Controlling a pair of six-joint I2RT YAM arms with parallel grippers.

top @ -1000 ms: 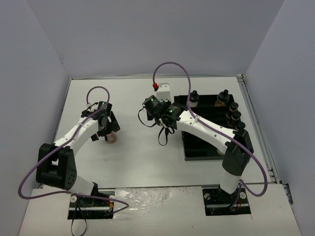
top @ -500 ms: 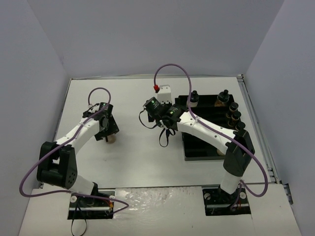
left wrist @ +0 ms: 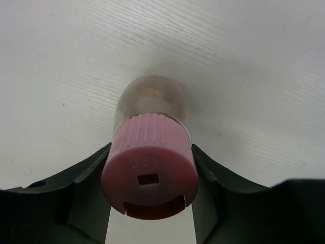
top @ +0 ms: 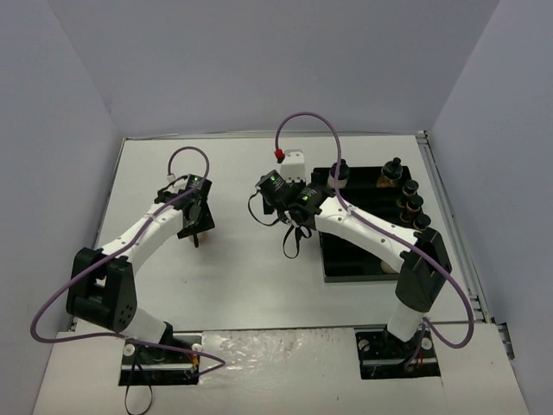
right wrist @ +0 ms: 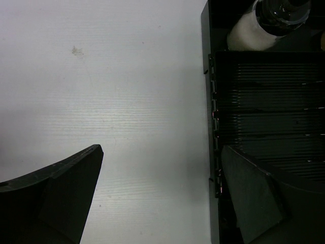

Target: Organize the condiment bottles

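My left gripper (left wrist: 150,206) is shut on the pink cap of a small jar (left wrist: 151,168) with a clear body and brownish contents, above the white table. From above, the left gripper (top: 195,221) covers this jar almost wholly. My right gripper (right wrist: 161,152) is open and holds nothing, just left of the black slotted tray (right wrist: 264,101). A jar with pale contents (right wrist: 249,30) stands in the tray's far corner. In the top view several black-capped jars (top: 414,204) line the tray's back and right side, and the right gripper (top: 294,173) hovers by the tray's left edge.
The black slotted tray (top: 346,255) lies at the right of the table, partly under the right arm. Something pale (top: 389,266) shows by that arm's elbow. Grey walls enclose the table on three sides. A purple cable loops above each arm.
The left gripper has shut on the pink-capped jar and shifted slightly to the right, its wrist turning. The right arm has drifted a little to the right, still open.
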